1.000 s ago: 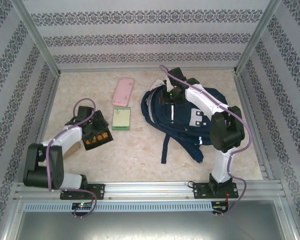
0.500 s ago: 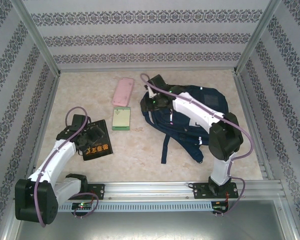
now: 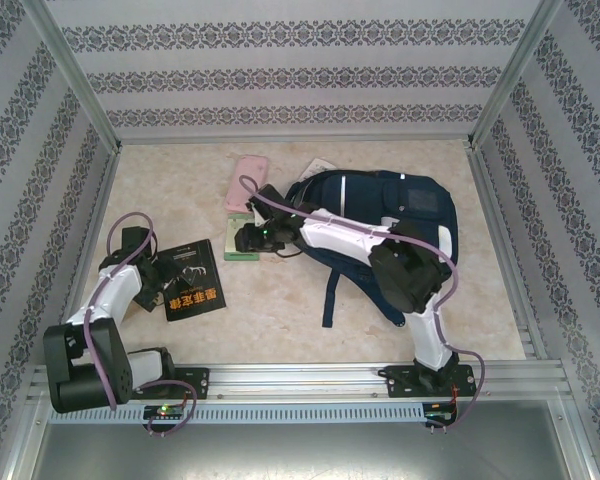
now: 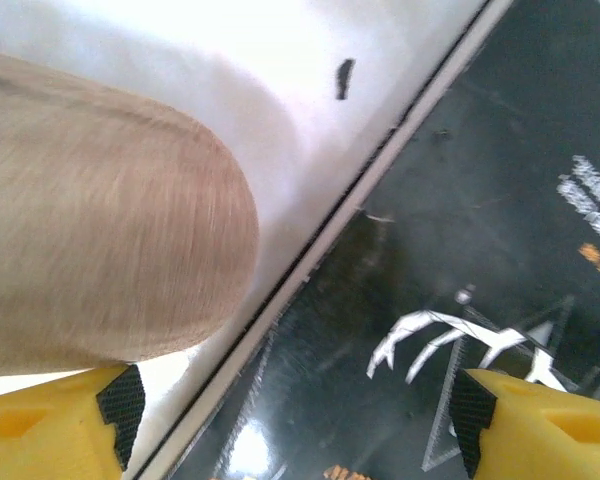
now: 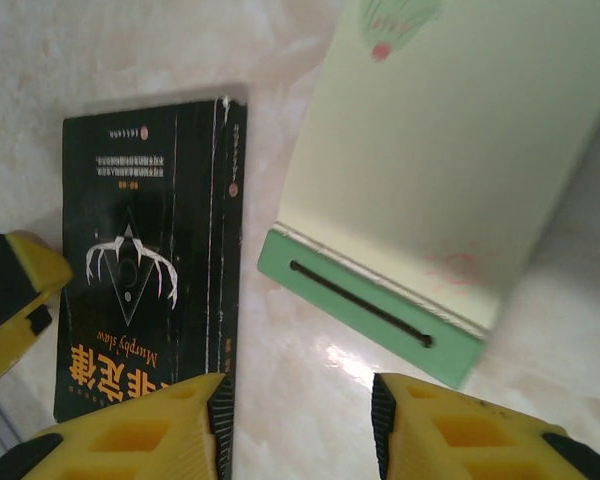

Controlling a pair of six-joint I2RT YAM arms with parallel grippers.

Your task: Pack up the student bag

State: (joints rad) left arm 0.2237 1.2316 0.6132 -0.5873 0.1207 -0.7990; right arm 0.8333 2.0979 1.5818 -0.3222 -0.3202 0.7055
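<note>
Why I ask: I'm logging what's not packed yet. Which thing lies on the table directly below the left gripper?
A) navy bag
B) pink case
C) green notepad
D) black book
D: in the left wrist view the black book lies flat on the table, its cover showing beneath the left gripper and its open yellow fingers.
</note>
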